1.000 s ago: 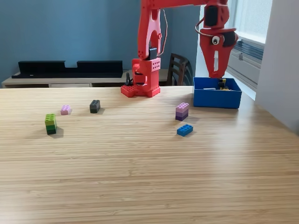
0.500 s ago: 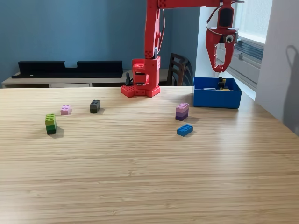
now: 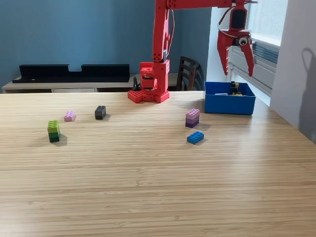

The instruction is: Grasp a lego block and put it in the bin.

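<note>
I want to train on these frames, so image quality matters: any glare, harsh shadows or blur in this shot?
Exterior view: sharp overall; a soft sheen on the table near the blue block; bright window behind the open pincer; a dark shadow on the exterior view's right wall; blocks cast only faint shadows.

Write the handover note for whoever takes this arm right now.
Gripper: open, empty, hanging above the blue bin.
Bin: at the exterior view's right, far side of the table; small pieces already lie inside, too small to identify.
Left on the table: blue block, purple stack, black block, pink block, green stack.
Next: probably the blue block or purple stack, nearest the bin.
</note>
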`<state>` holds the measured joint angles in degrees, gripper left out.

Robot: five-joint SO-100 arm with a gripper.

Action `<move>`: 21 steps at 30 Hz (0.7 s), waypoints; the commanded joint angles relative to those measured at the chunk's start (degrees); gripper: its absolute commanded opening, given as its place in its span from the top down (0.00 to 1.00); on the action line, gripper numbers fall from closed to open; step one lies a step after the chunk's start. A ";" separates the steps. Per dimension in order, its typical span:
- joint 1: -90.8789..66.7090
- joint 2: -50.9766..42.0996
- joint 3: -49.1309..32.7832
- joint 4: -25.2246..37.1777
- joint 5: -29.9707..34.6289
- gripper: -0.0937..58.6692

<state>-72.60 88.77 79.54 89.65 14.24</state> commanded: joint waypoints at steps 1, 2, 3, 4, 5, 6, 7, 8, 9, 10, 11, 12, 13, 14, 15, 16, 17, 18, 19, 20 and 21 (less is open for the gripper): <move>3.16 5.19 -3.25 0.62 0.97 0.91; 4.83 5.19 -3.69 0.62 1.58 0.98; 6.77 5.19 -4.04 0.62 2.11 1.00; 9.14 5.19 -4.48 0.62 2.55 1.00; 11.60 5.19 -4.92 0.62 3.08 1.00; 14.24 5.19 -5.36 0.62 3.78 1.00; 17.14 5.19 -5.80 0.62 4.13 1.00; 20.04 5.19 -6.24 0.62 4.57 1.00; 23.29 5.19 -6.77 0.62 5.27 1.00; 26.54 5.19 -7.29 0.62 5.80 1.00; 29.71 5.19 -7.82 0.62 5.89 1.00; 33.05 5.19 -8.35 0.62 5.89 1.00; 36.47 5.19 -8.88 0.62 5.89 1.00; 39.64 5.19 -9.40 0.62 5.45 1.00; 42.80 5.19 -9.76 0.62 4.83 1.00; 45.70 5.19 -10.20 0.62 3.96 1.00; 48.16 5.19 -10.46 0.62 2.90 1.00; 50.36 5.19 -10.81 0.62 1.93 1.00; 52.21 5.19 -11.07 0.62 1.23 1.00; 53.70 5.19 -11.34 0.62 0.62 1.00; 54.93 5.19 -11.43 0.62 0.00 1.00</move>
<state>-24.52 88.77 72.16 89.65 16.17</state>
